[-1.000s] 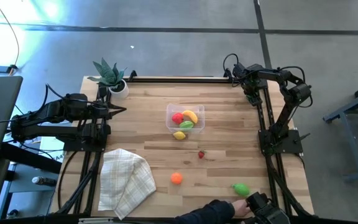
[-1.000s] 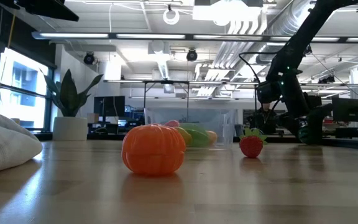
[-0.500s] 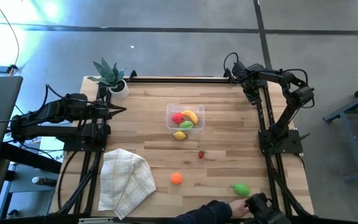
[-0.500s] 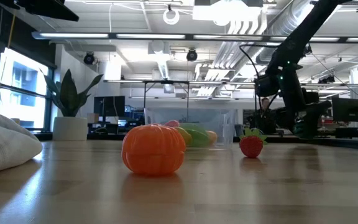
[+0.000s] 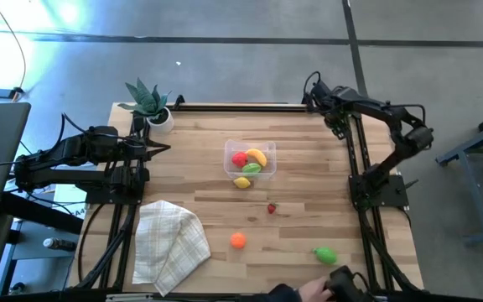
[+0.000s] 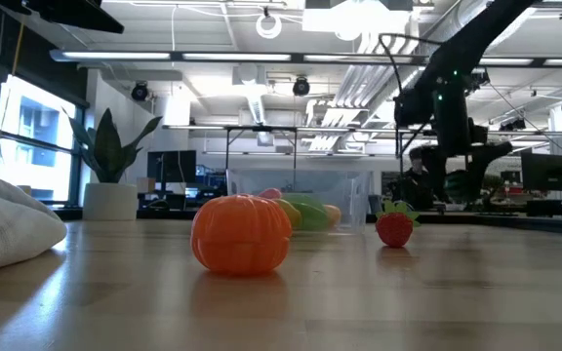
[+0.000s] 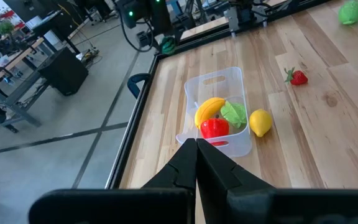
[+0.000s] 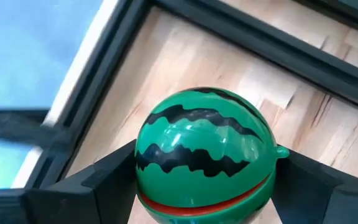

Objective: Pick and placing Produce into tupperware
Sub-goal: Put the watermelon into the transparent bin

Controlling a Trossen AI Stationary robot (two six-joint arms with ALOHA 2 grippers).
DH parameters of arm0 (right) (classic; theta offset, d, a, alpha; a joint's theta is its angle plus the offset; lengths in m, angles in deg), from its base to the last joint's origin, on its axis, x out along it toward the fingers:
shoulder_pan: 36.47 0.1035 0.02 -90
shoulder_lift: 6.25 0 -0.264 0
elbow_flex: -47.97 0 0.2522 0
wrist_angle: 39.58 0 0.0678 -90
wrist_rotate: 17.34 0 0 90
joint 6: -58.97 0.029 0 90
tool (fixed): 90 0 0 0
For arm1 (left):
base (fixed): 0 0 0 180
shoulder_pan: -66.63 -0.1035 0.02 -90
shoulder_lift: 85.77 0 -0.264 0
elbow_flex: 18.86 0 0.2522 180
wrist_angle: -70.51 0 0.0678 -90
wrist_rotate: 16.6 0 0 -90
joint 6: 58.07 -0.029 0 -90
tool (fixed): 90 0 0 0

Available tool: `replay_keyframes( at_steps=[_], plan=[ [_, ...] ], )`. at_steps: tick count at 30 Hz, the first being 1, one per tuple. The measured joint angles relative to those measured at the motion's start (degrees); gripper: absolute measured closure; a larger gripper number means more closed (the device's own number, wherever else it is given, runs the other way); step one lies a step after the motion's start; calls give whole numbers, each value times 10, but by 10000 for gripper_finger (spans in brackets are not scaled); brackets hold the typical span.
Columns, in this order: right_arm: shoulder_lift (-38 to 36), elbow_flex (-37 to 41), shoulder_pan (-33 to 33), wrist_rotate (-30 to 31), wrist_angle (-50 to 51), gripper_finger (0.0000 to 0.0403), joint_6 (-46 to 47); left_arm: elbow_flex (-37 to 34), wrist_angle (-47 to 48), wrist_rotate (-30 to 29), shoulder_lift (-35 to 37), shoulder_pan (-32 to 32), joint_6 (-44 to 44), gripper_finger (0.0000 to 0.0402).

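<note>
The clear tupperware (image 5: 250, 158) stands mid-table and holds a red piece, a yellow banana and a green piece (image 7: 219, 116). A lemon (image 5: 241, 182) lies on the table against its near wall. A strawberry (image 5: 271, 208), an orange piece (image 5: 238, 240) and a green piece (image 5: 325, 254) lie nearer the near edge. My right gripper (image 8: 204, 168) is over the far right corner (image 5: 315, 99), shut on a striped green watermelon toy (image 8: 204, 149). My left gripper (image 7: 196, 149) waits shut at the table's left side (image 5: 162, 149). My right gripper pinches the watermelon toy between its two fingers (image 8: 114, 171), one on each side of the ball at its widest part (image 8: 143, 158). The fingers slant downward from above. The toy is lifted clear above the table's far right corner.
A potted plant (image 5: 149, 102) stands at the far left corner. A checked folded cloth (image 5: 168, 245) lies at the near left. A person's hand (image 5: 313, 291) with a dark object is at the near edge. Bare wood lies between the tupperware and the right arm's base (image 5: 380, 189).
My right arm has swung its elbow toward the table's right, and its gripper has risen a little over the far right corner, still shut on the watermelon toy. The person's hand at the near edge has drawn back toward that edge.
</note>
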Motion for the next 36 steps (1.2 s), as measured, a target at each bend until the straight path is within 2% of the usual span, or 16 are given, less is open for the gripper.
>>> replay_keyframes(
  at_steps=[8,16,22,30,36],
  plan=[
    [-69,0,46,-16,-38,112,-68,0,0,0,0,0,0,401],
    [-133,0,75,-51,-75,112,-222,0,0,0,0,0,0,401],
    [-166,0,95,-110,-94,112,-333,0,0,0,0,0,0,401],
    [-171,0,144,-225,-136,112,-429,0,0,0,0,0,0,401],
    [-171,0,200,-251,-201,112,-487,0,0,0,0,0,0,401]
  ],
)
